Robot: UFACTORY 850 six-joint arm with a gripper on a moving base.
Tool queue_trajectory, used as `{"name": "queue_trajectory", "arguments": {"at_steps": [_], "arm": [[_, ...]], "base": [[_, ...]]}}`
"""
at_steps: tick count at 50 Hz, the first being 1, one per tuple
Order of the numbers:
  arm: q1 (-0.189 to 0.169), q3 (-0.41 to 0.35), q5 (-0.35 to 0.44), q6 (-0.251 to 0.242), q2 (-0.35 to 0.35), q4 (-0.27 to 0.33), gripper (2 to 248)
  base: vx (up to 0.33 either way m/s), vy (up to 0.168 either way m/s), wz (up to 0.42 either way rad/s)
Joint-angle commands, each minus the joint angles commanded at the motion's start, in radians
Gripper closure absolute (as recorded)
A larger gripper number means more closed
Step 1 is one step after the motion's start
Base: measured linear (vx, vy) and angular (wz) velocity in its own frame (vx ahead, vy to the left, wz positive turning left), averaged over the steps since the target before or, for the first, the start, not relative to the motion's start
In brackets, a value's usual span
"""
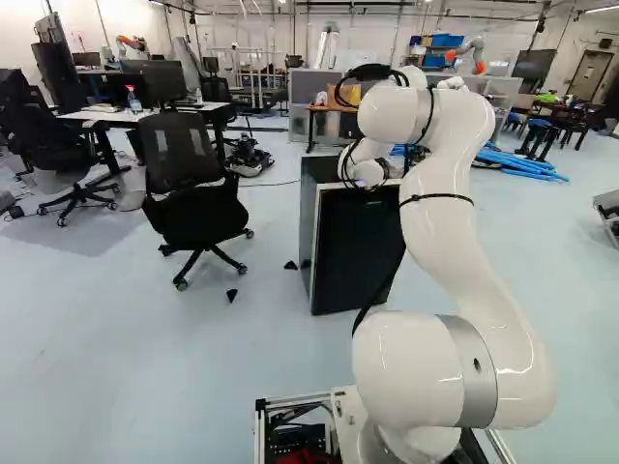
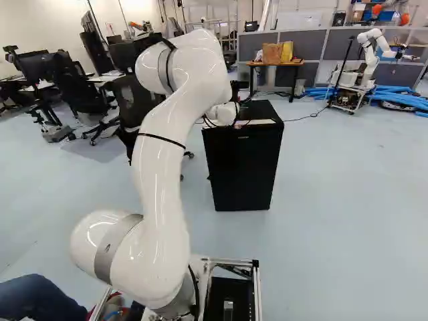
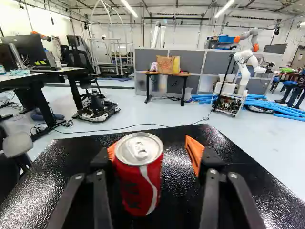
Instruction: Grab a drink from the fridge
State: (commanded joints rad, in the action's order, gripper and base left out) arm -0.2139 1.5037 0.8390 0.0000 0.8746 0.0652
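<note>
Grasping stage, apparently: the jaws stand open about an off-centre red can (image 3: 139,187) atop the black fridge (image 2: 244,167); centring, then closure, is required.

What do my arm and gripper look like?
The arm is glossy white with rounded joints, a silver-grey band, thin black straps and looping black cables. The gripper is black, with round screw heads and tapered orange pads.

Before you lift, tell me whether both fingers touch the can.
No, the black fridge top shows in a gap between the red can and one orange pad.
</note>
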Motion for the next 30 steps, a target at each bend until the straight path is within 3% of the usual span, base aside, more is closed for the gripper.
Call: {"name": "queue_trajectory", "arguments": {"at_steps": [2, 3, 7, 8, 12, 13, 30], "arm": [[0.0, 0.0, 0.0, 0.0, 0.0, 0.0, 63], [0.0, 0.0, 0.0, 0.0, 0.0, 0.0, 102], [0.0, 0.0, 0.0, 0.0, 0.0, 0.0, 102], [0.0, 0.0, 0.0, 0.0, 0.0, 0.0, 140], [0.0, 0.0, 0.0, 0.0, 0.0, 0.0, 140], [0.0, 0.0, 0.0, 0.0, 0.0, 0.0, 152], [0.0, -0.001, 0.0, 0.0, -0.014, 0.0, 152]], "base": [[0.0, 0.0, 0.0], [0.0, 0.0, 0.0], [0.0, 0.0, 0.0], [0.0, 0.0, 0.0], [0.0, 0.0, 0.0], [0.0, 0.0, 0.0], [0.0, 0.0, 0.0]]}}
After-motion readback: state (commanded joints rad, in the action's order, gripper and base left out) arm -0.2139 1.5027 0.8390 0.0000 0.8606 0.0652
